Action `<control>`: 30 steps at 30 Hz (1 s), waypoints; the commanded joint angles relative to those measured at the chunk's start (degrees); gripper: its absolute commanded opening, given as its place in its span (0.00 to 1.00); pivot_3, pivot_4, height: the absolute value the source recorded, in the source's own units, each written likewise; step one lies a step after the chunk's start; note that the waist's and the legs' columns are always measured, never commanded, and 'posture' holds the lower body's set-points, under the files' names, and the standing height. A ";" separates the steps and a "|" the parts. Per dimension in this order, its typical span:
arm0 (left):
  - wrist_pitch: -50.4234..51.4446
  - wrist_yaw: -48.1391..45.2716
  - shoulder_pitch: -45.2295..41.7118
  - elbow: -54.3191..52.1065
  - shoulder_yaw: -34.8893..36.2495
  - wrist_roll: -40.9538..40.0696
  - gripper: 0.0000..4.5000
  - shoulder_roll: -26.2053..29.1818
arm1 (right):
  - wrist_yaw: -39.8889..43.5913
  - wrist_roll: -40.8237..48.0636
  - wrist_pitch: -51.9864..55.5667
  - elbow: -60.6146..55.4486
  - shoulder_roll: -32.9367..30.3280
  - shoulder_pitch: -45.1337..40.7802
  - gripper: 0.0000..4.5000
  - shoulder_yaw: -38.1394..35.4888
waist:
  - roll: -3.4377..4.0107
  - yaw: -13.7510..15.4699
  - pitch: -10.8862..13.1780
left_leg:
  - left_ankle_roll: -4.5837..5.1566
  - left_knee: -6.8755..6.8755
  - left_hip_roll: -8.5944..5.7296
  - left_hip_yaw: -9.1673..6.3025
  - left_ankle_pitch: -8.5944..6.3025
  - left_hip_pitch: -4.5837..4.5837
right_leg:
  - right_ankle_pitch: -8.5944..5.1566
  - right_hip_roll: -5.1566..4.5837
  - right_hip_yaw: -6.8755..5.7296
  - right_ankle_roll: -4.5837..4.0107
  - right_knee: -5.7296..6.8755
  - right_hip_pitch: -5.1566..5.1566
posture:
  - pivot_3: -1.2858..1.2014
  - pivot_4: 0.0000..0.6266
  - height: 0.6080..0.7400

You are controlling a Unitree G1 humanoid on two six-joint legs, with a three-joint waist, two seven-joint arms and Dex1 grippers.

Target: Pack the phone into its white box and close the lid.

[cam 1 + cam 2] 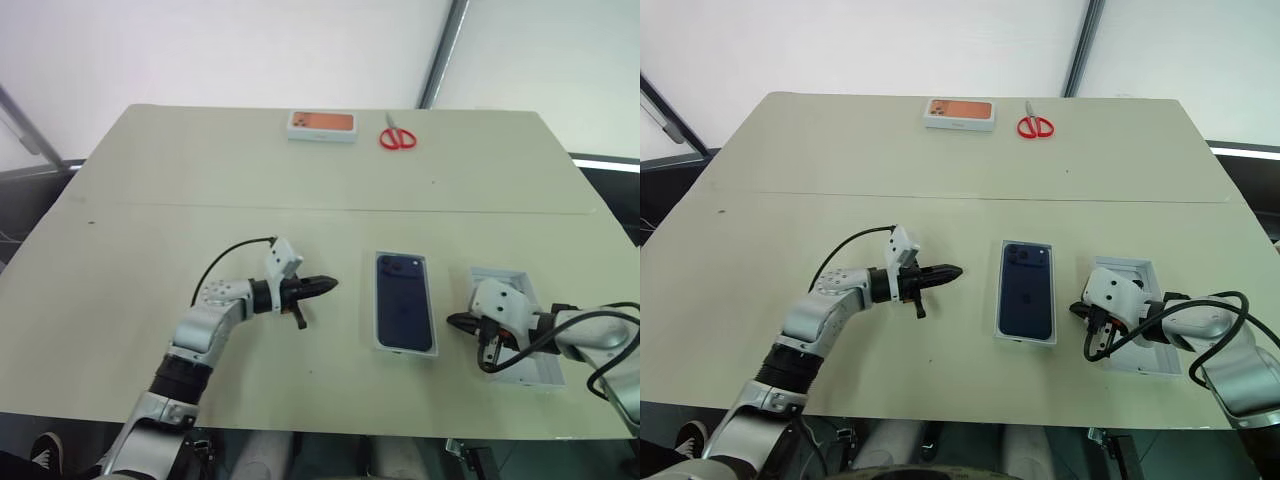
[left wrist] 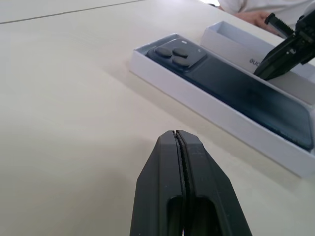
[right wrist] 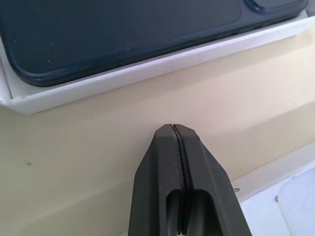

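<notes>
The dark navy phone point(image 1: 405, 300) lies back up inside the white box point(image 1: 405, 349) in the middle of the table, its camera cluster at the far end. The lid point(image 1: 530, 372) rests inside up just right of the box, partly hidden by my right hand. My left gripper point(image 1: 325, 285) is shut and empty, pointing at the box from its left with a gap of bare table between. My right gripper point(image 1: 458, 322) is shut and empty, its tips low over the table between the lid and the box's wall point(image 3: 147, 69).
A white box with an orange picture point(image 1: 322, 124) and red scissors point(image 1: 397, 136) lie near the table's far edge. The table's front edge runs close below both arms.
</notes>
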 commanded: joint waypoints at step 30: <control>-14.88 -17.53 16.13 -14.25 15.34 -10.40 0.99 18.30 | -20.74 18.21 42.28 -17.60 5.83 -3.47 0.99 -16.64 | 0.20 -0.04 0.11 | 0.00 -0.37 0.10 0.17 0.00 -0.11 | -0.10 -0.12 0.30 -0.24 -0.13 -0.36 | 0.52 0.24 1.00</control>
